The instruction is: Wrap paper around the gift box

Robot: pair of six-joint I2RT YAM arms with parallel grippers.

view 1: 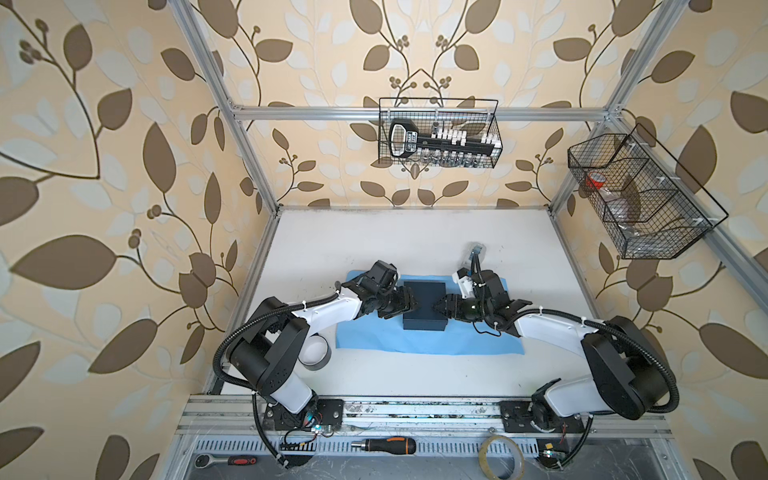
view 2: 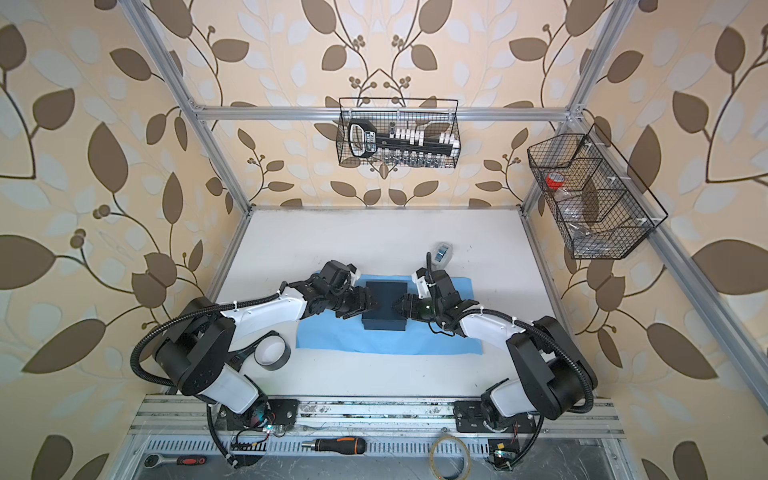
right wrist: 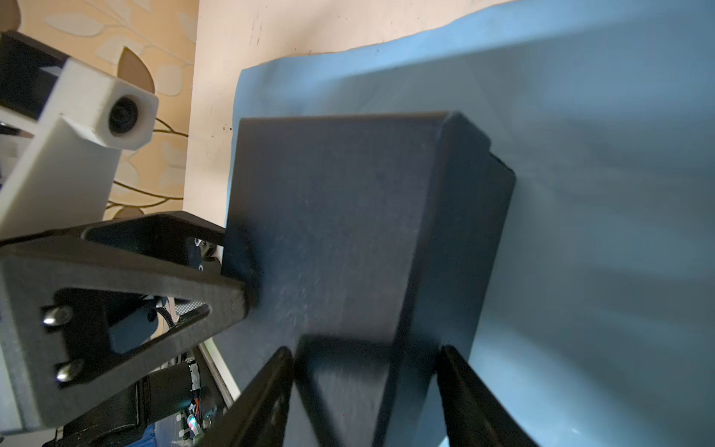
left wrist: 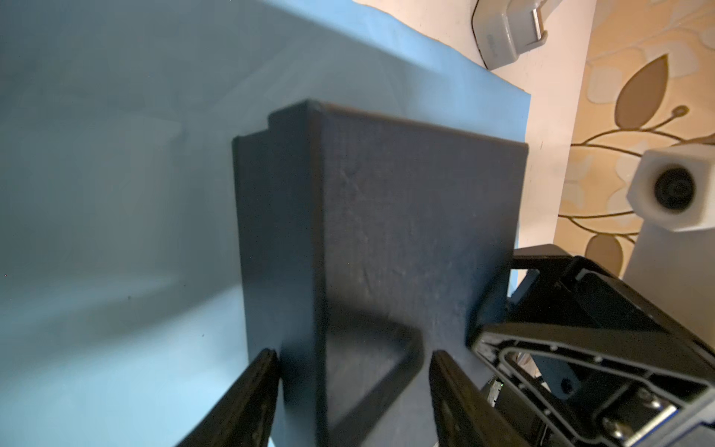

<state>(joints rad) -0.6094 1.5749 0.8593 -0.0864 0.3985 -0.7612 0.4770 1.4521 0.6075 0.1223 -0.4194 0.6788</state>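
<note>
Left pincer point(view 1: 411, 304) opposite right pincer point(view 1: 438, 308)

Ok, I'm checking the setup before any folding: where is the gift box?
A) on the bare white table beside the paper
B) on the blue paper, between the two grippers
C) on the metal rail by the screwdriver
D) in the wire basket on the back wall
B: in a top view the gift box sits on the paper, with the left gripper at one side and the right gripper at the other.

End effectors point(view 1: 415, 306) point(view 1: 436, 308) facing inward, jaws maybe clamped.
</note>
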